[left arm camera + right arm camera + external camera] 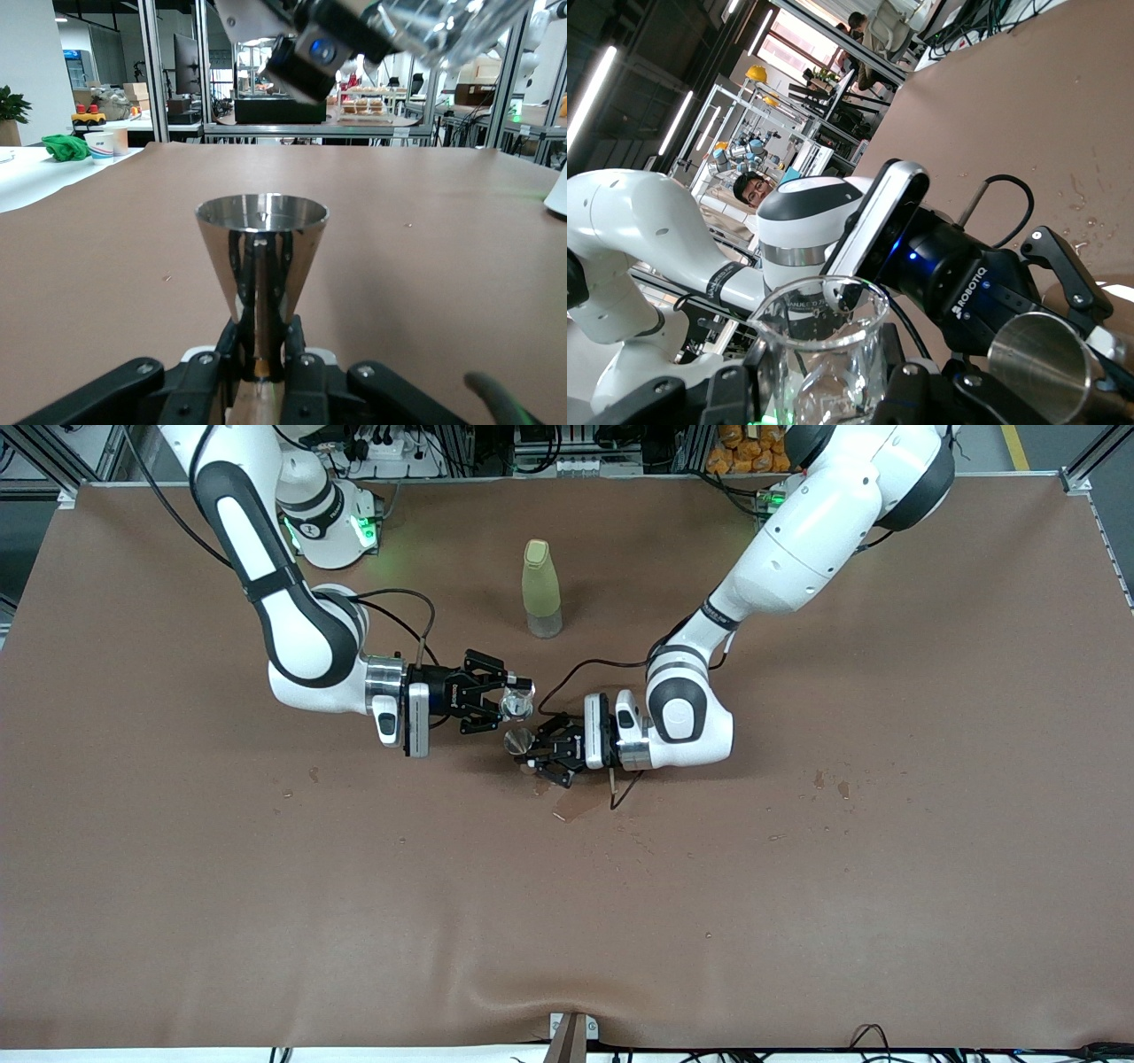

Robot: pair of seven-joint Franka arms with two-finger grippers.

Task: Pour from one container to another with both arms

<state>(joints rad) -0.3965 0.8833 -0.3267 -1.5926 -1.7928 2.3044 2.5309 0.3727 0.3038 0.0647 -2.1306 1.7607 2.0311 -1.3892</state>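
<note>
My right gripper (515,701) is shut on the tiny clear glass cup (515,706), held tilted over the middle of the table; the cup (826,354) fills the right wrist view between the fingers (731,394). My left gripper (528,755) is shut on the steel jigger (518,740), which stands upright just below and beside the cup. In the left wrist view the jigger (260,252) rises from between the black fingers (295,341), its open top cone up, with the glass cup (443,27) above it. The jigger's rim (1036,359) shows beside the cup in the right wrist view.
A tall yellow-green bottle (541,589) stands on the brown table cover (797,886), farther from the front camera than both grippers. Small wet spots (828,784) mark the cover toward the left arm's end. Cables trail from both wrists.
</note>
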